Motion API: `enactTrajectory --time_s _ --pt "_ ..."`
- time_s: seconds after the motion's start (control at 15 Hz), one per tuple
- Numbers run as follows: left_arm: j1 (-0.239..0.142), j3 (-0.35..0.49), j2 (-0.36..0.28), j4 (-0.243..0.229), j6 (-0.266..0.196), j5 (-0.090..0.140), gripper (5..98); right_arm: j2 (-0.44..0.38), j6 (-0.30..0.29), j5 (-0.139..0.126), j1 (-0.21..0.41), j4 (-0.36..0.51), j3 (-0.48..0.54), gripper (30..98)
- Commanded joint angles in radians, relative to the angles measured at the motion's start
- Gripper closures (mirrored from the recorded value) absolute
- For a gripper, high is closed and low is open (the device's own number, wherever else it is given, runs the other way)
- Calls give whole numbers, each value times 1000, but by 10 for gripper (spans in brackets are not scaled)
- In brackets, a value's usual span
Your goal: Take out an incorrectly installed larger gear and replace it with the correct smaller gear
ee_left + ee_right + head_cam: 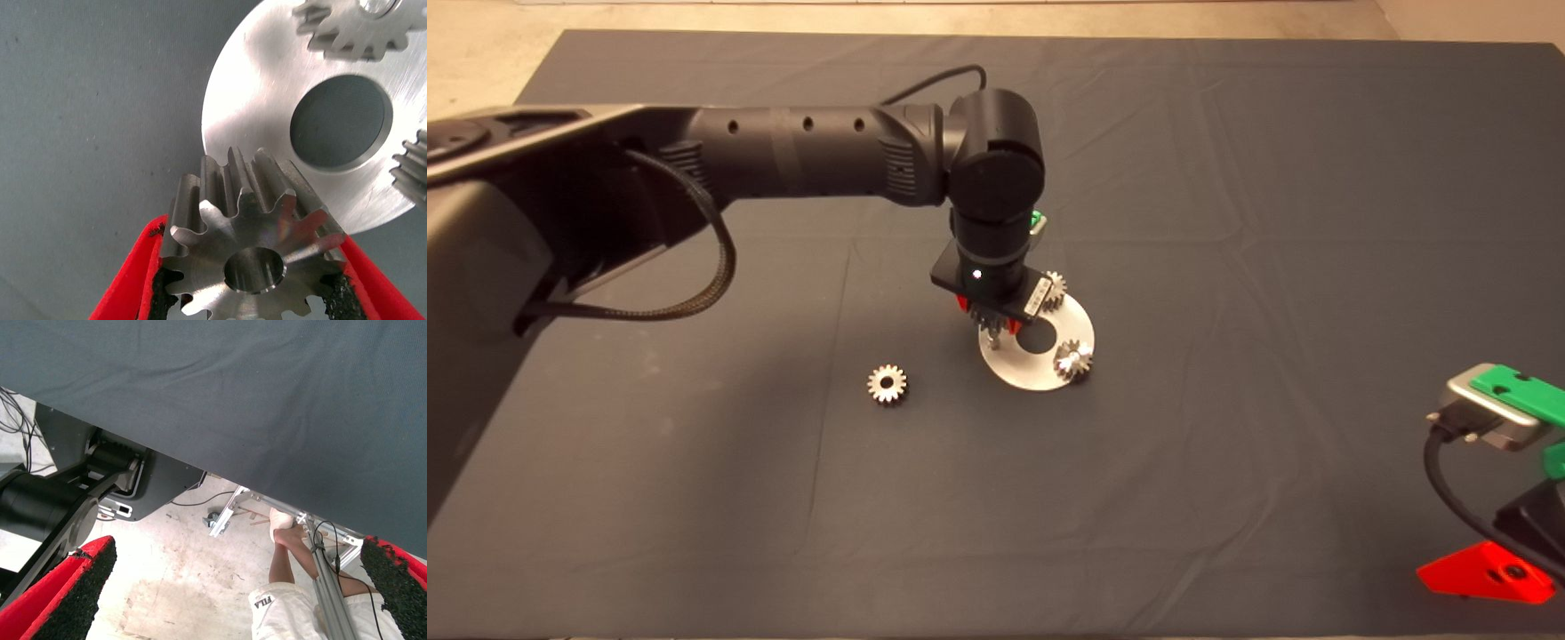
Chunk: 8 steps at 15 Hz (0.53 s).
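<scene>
Now the left pincer [250, 280] is clenched on a silver toothed gear [250, 247], its red fingers [130, 280] pressed against either flank, and holds it at the left edge of the round metal plate [1009, 364] lying on the desk's dark mat [1227, 267]. Two more gears [1073, 361] stand on that plate beside its centre hole. Another gear [887, 384] lies alone on the mat, well apart. The right pincer [230, 587] waits released at the desk's lower right edge, above a person's leg [287, 553].

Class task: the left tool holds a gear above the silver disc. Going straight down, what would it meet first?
Probably the silver disc's left edge. The left tool grips the gear just above that rim; depth is unclear.
</scene>
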Motion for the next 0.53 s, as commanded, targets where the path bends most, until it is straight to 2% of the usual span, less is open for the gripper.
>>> enactTrajectory --time_s 0.0,0.2,0.27,0.33,0.47 --pt "-43 21 -42 -66 5 125 582 -5 -1 -54 17 34 5 317" --pt "-41 20 -111 -57 11 122 582 -5 -1 -54 16 34 5 317" --pt "-41 8 -132 -53 27 120 582 -5 -1 -54 16 34 5 317" --pt "-41 -6 -140 -51 56 119 582 -5 -1 -54 16 34 5 317" --pt "-35 -87 -139 -25 116 119 582 -5 -1 -54 16 34 5 317"
